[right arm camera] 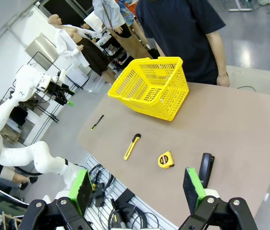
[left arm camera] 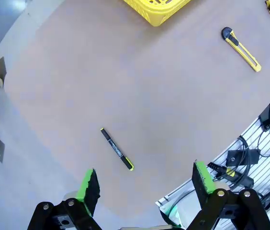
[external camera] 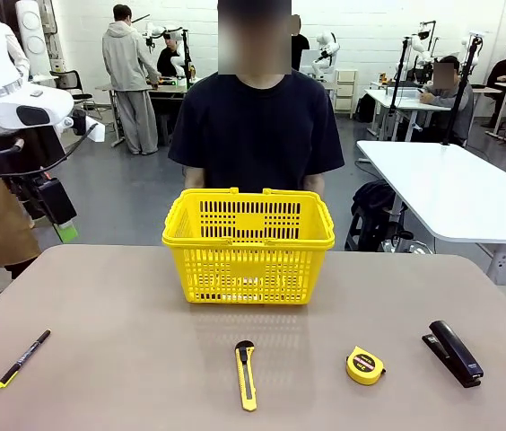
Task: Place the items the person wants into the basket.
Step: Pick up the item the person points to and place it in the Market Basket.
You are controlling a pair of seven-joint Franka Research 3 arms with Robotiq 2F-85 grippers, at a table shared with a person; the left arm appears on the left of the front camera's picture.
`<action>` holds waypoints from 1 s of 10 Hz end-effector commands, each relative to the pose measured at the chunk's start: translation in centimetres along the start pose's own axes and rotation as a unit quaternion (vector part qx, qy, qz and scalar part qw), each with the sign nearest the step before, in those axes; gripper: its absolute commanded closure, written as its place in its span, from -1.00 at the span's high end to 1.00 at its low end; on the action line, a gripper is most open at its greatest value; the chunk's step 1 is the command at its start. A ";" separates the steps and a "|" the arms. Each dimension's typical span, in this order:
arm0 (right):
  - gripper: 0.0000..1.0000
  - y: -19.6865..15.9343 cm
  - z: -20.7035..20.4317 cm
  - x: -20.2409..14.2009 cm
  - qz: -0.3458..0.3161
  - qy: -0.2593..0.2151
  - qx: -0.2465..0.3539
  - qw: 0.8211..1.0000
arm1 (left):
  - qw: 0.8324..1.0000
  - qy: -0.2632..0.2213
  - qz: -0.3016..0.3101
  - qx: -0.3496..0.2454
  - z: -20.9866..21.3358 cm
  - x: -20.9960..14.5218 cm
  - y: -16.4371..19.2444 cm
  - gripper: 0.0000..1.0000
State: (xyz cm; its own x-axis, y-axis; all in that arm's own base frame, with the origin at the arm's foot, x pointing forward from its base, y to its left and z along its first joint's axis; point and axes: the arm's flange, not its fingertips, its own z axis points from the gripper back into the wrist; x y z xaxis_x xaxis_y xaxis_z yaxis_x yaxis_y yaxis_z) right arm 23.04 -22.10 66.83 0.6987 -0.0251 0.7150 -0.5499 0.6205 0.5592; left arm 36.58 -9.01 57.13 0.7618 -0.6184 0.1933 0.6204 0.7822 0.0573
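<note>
Basket [external camera: 248, 247]: yellow, upright at the far middle of the table [external camera: 127, 305], person [external camera: 257, 126] just behind it. Looks empty through the lattice.

1 row near the robot's edge, all well apart: pen [external camera: 22, 358] close to the left edge, utility knife [external camera: 246, 375] in the middle, tape measure [external camera: 365, 365], stapler [external camera: 453, 353] towards the right edge. Bare tabletop lies between row and basket.

Left gripper [left arm camera: 146, 181]: jaws spread wide, holding nothing, high over the pen. Right gripper [right arm camera: 137, 187]: wide apart, holding nothing, above the near edge.

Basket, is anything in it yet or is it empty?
Empty, it seems: the basket shows only yellow plastic through its open top and slots; the pen and knife lie on the table.
</note>
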 end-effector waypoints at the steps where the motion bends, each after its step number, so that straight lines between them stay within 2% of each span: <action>1: 1.00 0.1 0.0 0.2 0.007 -0.009 0.011 1.000 | 1.000 -0.005 -0.006 0.002 0.3 0.1 -0.3 1.00; 10: 1.00 0.1 0.0 0.2 0.007 -0.009 0.011 1.000 | 1.000 -0.005 -0.006 0.002 0.3 0.1 -0.3 1.00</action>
State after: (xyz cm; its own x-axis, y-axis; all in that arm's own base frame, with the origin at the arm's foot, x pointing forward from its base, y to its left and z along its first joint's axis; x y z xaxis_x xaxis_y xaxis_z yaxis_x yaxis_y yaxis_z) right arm 23.02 -22.12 66.83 0.6985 -0.0256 0.7152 -0.5495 0.6210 0.5589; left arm 36.49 -9.27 57.26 0.7567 -0.6237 0.1959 0.6258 0.7778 0.0588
